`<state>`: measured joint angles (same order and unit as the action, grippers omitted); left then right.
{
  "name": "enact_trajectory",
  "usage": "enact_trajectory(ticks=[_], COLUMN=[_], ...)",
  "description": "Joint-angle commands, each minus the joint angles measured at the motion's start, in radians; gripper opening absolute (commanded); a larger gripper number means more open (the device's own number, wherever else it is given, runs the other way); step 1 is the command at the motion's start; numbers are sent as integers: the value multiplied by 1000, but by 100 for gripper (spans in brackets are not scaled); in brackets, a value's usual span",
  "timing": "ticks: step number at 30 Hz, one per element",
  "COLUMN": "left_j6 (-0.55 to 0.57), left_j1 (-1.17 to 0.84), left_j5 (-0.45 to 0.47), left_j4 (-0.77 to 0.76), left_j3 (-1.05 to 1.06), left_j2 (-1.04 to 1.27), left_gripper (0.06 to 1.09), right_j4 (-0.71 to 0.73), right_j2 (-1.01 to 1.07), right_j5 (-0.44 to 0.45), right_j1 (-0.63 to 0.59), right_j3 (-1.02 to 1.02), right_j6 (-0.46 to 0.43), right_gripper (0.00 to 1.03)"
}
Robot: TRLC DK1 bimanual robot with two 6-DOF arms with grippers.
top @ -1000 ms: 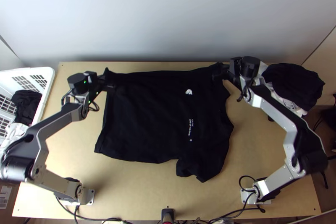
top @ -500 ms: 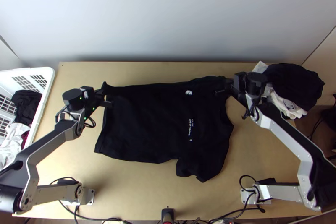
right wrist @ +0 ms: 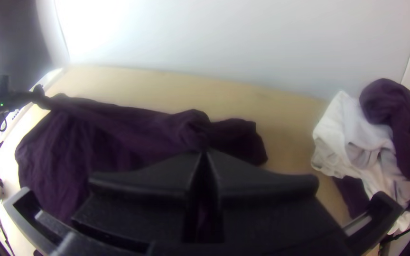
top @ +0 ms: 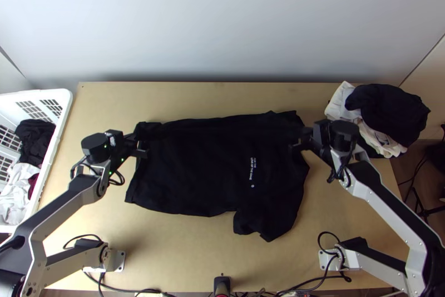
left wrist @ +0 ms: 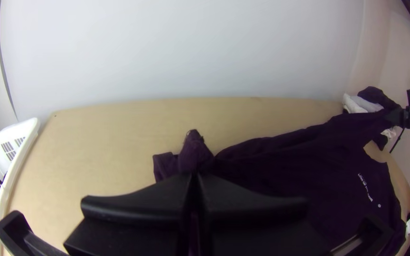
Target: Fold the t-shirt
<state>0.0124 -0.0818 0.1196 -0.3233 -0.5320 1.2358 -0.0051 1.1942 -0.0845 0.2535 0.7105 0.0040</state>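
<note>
Robot lab, by its fittings: one plain wooden worktop (top: 183,252); left arm (top: 58,209) and right arm (top: 389,205), mounted on metal plates (top: 118,261) near its near corners; black cables (top: 100,281), loose, along the near edge; pale bare wall (top: 222,19) behind; white plastic basket (top: 65,109) of clothes, left side; heaped clothes (top: 389,110), far right corner

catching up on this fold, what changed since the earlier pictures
The left gripper and right gripper moved down the top view, drawing the far edge of the t-shirt with them; its white logo no longer shows. Both kept hold. The shirt's near edge and the clothes pile stayed put.
</note>
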Motion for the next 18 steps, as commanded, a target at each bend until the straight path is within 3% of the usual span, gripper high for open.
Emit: enact_trajectory(ticks=[1, 18], left_j6=[0, -23], left_j1=[-1, -18], left_j5=[0, 0], left_j4=[4, 4], left_j3=[67, 152], left_j2=[-44, -44], left_gripper=[9, 9], right_j4=[-13, -53], right_j2=[-67, -151], right_j5=[0, 0], right_j1=[6, 18], right_j3=[-89, -238], right_j6=[4, 7], right_gripper=[3, 3])
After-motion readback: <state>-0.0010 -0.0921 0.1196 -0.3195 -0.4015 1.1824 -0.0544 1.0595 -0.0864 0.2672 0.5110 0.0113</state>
